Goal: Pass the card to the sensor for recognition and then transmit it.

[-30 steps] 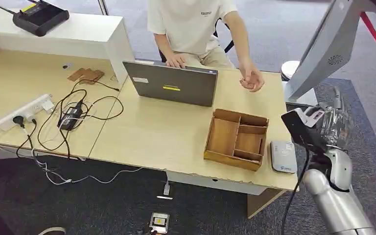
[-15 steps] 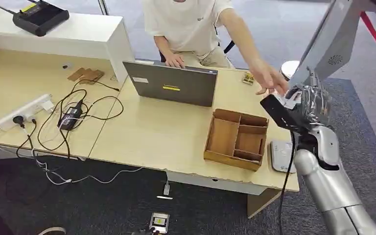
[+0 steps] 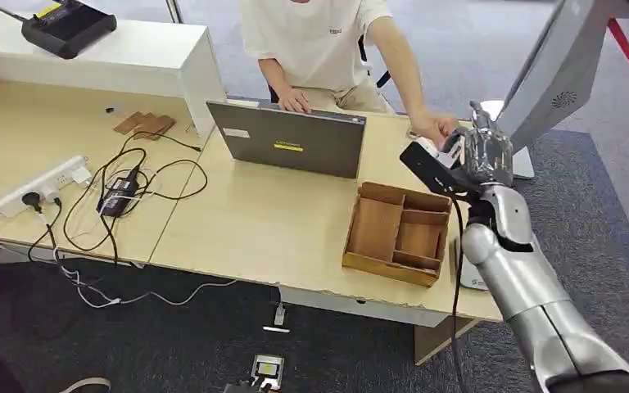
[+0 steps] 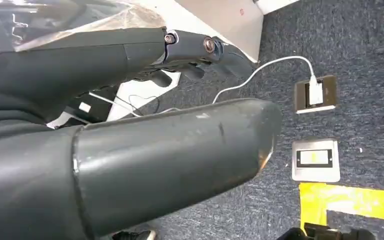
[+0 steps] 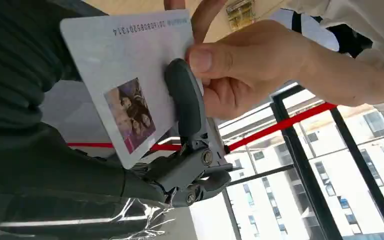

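Handover underway: right hand pinches the white plastic photo card, the person's hand grasps it too, so release comes next.

We have our right arm stretched forward and up, the right hand raised at its end. Seen from the wrist, a dark finger of that hand presses across the card it holds. Our left hand hangs low, thumb and dark fingers extended, holding nothing
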`<action>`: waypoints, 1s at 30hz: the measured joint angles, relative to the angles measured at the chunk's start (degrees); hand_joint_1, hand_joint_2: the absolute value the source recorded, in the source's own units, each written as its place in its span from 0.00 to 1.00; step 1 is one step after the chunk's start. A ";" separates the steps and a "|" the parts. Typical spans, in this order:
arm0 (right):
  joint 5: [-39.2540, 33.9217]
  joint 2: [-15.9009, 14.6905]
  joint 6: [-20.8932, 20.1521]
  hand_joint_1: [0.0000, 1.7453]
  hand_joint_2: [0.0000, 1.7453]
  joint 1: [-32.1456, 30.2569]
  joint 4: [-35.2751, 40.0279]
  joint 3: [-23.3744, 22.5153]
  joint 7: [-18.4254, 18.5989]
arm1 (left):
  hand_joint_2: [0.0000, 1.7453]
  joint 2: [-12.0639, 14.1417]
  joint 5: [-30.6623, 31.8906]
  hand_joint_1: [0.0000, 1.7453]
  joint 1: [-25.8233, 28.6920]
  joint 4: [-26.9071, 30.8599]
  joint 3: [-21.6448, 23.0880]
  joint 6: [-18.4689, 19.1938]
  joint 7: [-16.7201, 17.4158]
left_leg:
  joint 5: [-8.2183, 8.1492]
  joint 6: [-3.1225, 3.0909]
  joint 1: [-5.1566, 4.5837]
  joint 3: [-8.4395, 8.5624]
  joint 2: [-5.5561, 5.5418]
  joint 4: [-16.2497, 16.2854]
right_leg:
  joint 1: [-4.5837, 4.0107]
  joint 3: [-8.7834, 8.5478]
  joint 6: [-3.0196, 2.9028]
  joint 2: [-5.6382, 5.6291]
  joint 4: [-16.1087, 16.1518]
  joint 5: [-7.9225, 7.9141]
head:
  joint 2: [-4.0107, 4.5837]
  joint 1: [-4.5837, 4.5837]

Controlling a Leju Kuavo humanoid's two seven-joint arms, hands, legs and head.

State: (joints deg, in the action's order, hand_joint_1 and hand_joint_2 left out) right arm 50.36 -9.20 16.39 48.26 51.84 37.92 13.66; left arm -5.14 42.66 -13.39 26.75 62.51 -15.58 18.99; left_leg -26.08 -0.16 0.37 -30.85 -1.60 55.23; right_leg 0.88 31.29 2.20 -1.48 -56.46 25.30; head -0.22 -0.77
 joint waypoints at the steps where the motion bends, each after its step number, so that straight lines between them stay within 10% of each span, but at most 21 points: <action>1: -0.17 0.24 0.15 0.00 1.00 0.23 -0.70 0.22 -0.11 | 0.00 -0.02 0.00 0.00 -0.01 0.00 0.00 0.00 0.00 | 0.00 0.00 0.00 0.00 0.02 0.00 | 0.00 0.00 0.00 0.00 0.00 0.00 | 0.00 0.00; 19: -5.60 2.53 6.73 0.00 1.00 0.97 -8.24 2.12 -2.30 | 0.00 -0.02 -0.07 0.00 0.07 0.00 -0.02 -0.33 0.04 | 0.00 0.00 0.00 0.08 0.10 0.02 | -0.01 -0.03 0.00 -0.03 0.00 -0.01 | 0.00 0.00; 30: -14.29 0.88 7.02 0.00 1.00 -7.08 3.85 2.29 -3.65 | 0.00 0.11 -2.64 0.00 0.95 -0.02 -0.35 -3.23 0.87 | 0.00 0.00 0.00 0.11 0.12 0.01 | -0.02 -0.03 -0.01 -0.04 0.02 0.00 | 0.00 0.02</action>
State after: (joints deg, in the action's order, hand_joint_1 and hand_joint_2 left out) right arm 36.07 -8.32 23.41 41.18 55.70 40.22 10.01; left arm -5.03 40.02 -12.45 26.73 62.16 -18.82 19.87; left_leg -26.08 -0.16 0.37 -30.74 -1.48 55.24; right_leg 0.87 31.26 2.19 -1.52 -56.44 25.30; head -0.22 -0.74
